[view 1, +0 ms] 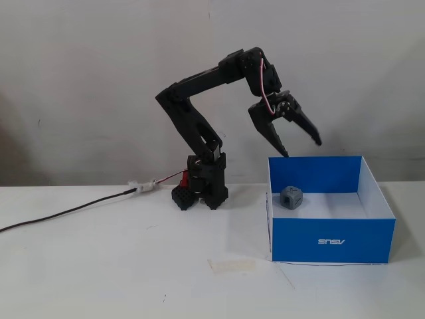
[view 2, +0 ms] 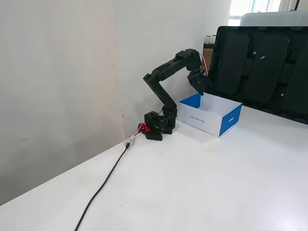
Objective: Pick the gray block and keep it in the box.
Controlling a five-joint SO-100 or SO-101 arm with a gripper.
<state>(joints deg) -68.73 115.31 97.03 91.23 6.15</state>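
The gray block (view 1: 291, 197) lies inside the box (view 1: 332, 240), near the box's back left corner, apart from the arm. The box is blue with a white interior and stands right of the arm's base in a fixed view. My gripper (view 1: 302, 147) hangs open just above the box's back left wall, with nothing between its fingers. In the other fixed view the gripper (view 2: 202, 88) hovers over the far end of the box (view 2: 209, 118), and the box's wall hides the block there.
The arm's base (view 1: 202, 187) stands by the wall. A black cable (view 1: 66, 212) runs left across the white table. A strip of tape (view 1: 231, 264) lies in front of the box. Large black panels (view 2: 262, 67) stand behind the box.
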